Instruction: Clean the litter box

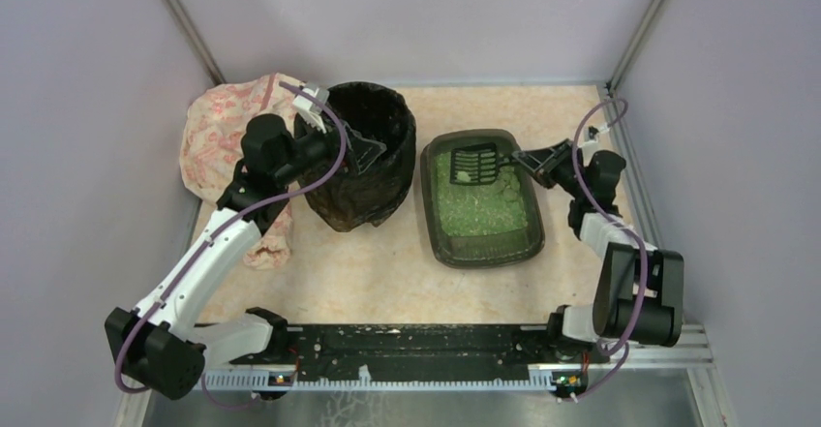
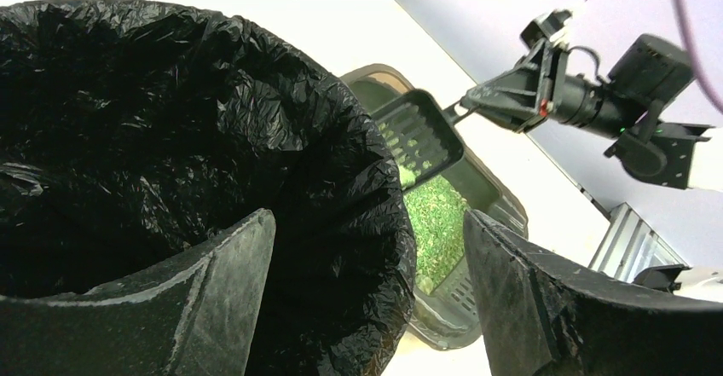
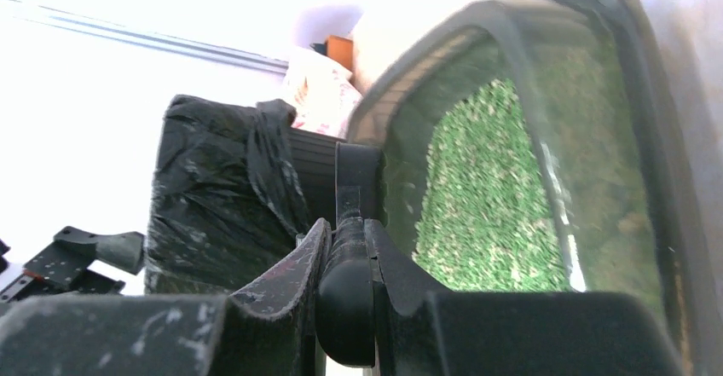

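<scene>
The litter box [image 1: 489, 256] looks barely started: right fingers [image 3: 290, 265] clamp the scoop [image 1: 472, 163] over it; left fingers [image 2: 213, 291] gape astride the bin [image 1: 373, 195].

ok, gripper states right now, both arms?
Left gripper: open, at the bin rim.
Right gripper: shut on the scoop handle.

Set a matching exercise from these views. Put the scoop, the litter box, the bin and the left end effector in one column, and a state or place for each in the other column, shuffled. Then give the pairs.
Column one
1. scoop
2. litter box
3. bin
4. left end effector

Column two
A. lined with a black bag
B. holds green granules
C. clamped in the right end effector
D. open, at the bin's rim

Pairs: 1-C, 2-B, 3-A, 4-D
</scene>
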Controlling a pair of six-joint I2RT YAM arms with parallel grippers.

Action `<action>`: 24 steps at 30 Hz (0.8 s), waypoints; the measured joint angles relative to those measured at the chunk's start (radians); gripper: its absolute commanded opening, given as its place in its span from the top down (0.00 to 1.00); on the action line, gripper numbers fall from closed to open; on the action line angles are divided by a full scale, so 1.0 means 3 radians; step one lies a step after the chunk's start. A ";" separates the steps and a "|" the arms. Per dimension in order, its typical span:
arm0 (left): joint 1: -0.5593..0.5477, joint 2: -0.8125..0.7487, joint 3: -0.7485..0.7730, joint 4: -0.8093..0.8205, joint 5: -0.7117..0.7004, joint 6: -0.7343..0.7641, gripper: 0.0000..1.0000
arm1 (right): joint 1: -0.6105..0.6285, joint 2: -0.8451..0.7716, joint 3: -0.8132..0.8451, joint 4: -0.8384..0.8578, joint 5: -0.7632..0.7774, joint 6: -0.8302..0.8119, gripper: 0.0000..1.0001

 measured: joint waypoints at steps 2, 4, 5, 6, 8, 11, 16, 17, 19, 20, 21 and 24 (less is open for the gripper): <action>0.0000 0.0000 0.0000 -0.0027 -0.0014 -0.0001 0.14 | 0.0020 -0.0104 0.0131 -0.0136 0.0034 -0.0001 1.00; 0.0005 0.0000 0.0001 -0.0071 -0.0020 -0.0005 0.14 | 0.0047 -0.0188 0.0280 -0.0229 0.0060 0.0001 1.00; 0.0010 0.0001 0.0001 -0.0092 -0.0018 -0.0014 0.14 | 0.0066 -0.0225 0.0384 -0.0268 0.0075 0.0006 1.00; 0.0014 0.0001 0.0001 -0.0103 -0.0015 -0.0022 0.14 | 0.0084 -0.0245 0.0459 -0.0278 0.0090 0.0020 1.00; 0.0023 0.0001 0.0001 -0.0112 -0.0008 -0.0045 0.14 | 0.0128 -0.0271 0.0638 -0.0317 0.0134 0.0053 1.00; 0.0028 0.0000 0.0001 -0.0113 0.0004 -0.0079 0.14 | 0.0223 -0.0271 0.0885 -0.0420 0.0193 0.0093 1.00; 0.0047 -0.0011 0.0001 -0.0118 0.0011 -0.0093 0.14 | 0.0573 -0.0191 0.1450 -0.0623 0.0365 0.0102 1.00; 0.0048 -0.0018 0.0001 -0.0118 0.0013 -0.0094 0.14 | 0.0654 -0.0161 0.1544 -0.0640 0.0395 0.0099 1.00; 0.0055 -0.0038 0.0001 -0.0117 0.0024 -0.0095 0.14 | 0.0865 -0.0075 0.1770 -0.0665 0.0455 0.0097 1.00; 0.0061 -0.0050 0.0001 -0.0117 0.0031 -0.0097 0.14 | 0.0973 -0.0024 0.1874 -0.0671 0.0488 0.0086 1.00; 0.0064 -0.0062 0.0001 -0.0116 0.0036 -0.0100 0.14 | 0.1062 0.0025 0.1963 -0.0679 0.0516 0.0078 1.00; 0.0064 -0.0095 0.0001 -0.0114 0.0043 -0.0103 0.15 | 0.1328 0.0215 0.2235 -0.0744 0.0605 -0.0006 1.00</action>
